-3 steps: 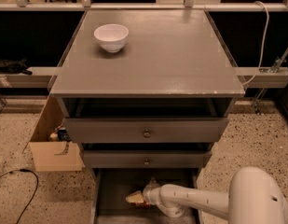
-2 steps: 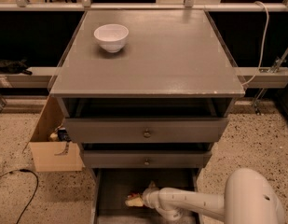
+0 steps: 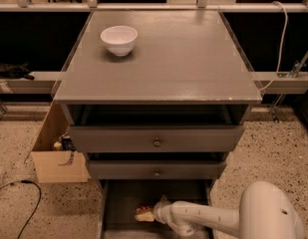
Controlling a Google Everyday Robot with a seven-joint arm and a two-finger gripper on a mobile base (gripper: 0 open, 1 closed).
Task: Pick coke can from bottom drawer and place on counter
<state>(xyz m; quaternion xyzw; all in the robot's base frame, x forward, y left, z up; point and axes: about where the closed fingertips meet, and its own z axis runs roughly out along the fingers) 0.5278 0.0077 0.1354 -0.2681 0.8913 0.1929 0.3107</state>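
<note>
**GRIPPER IN BOTTOM DRAWER AT CAN; HOLD UNCONFIRMED**

Camera view. The gripper (image 3: pixel 142 216) is being held low inside the open bottom drawer (image 3: pixel 110 210), at the end of the white arm (image 3: pixel 208 219), which is reaching in from the right. A small reddish patch at its pale tip is being taken for the coke can (image 3: pixel 146 210), near the middle of the drawer floor. Most of the can is being hidden. Whether the gripper is open or closed on it cannot be told.

Risks, as judged: the middle drawer (image 3: pixel 157 170) is sitting directly above the opening, so a lift taken straight up is likely to knock the can or the wrist against its front. A partial hold on smooth aluminium could let the can slip and roll away. A white bowl (image 3: pixel 118 39) is standing toward the far left of the bench (image 3: pixel 193 63), and a placement there could strike it.

Surface and room: the bench is showing flat and grey, with pale chipped edges. A cardboard box (image 3: pixel 54 163) is standing on the speckled floor (image 3: pixel 278 148) left of the cabinet, and a dark cable (image 3: pixel 19 184) is trailing beside it.
</note>
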